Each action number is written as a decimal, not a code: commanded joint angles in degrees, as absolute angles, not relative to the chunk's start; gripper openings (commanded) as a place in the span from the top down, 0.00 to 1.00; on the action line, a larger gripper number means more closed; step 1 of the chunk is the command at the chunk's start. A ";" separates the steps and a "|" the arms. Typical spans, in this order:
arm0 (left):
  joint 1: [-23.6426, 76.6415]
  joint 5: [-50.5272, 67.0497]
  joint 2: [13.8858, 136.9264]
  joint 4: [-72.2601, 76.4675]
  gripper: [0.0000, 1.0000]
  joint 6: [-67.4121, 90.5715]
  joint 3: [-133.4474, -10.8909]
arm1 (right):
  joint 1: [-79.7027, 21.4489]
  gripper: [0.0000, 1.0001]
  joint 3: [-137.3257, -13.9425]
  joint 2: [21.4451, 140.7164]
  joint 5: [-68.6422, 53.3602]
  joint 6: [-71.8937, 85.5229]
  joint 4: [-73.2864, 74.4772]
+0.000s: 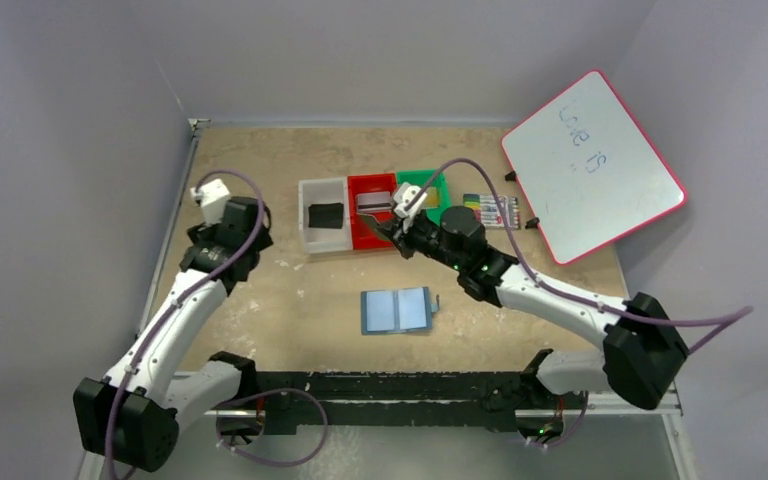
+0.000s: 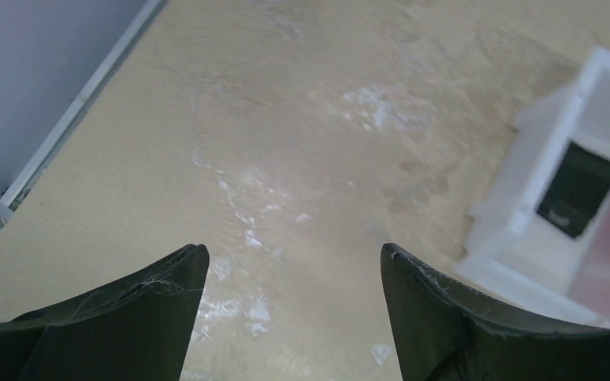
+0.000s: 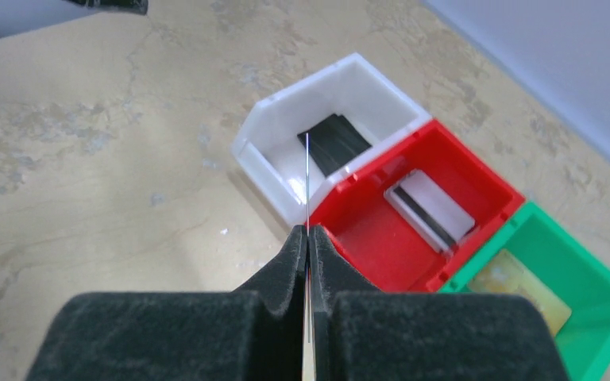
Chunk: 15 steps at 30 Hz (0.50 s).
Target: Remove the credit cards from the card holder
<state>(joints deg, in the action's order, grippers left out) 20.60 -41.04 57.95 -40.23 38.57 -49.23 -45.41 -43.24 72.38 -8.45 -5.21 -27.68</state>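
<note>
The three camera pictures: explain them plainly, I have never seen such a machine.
Two robot arms are bolted to a table. The wide picture looks down from above; the other two come from a camera on each wrist. On the table are an open blue wallet, a white bin, a red bin and a green bin, each holding a card, plus markers and a whiteboard. The right pincer is shut on a thin card, seen edge-on. The left pincer is open and holds nothing.

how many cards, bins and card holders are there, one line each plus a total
credit cards: 4 (black card, pale card, gold card, edge-on card in the right gripper)
bins: 3 (white bin, red bin, green bin)
card holder: 1
total: 8
</note>
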 commanded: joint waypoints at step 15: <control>3.87 -37.26 49.53 -35.67 0.21 37.13 -48.06 | -51.09 1.00 -79.76 107.66 1.21 -32.15 -20.37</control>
<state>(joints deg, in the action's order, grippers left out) 4.19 -34.54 51.37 -37.36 36.86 -48.21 -50.46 -73.71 104.38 -3.46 -25.02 -23.27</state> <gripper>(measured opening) 0.795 0.005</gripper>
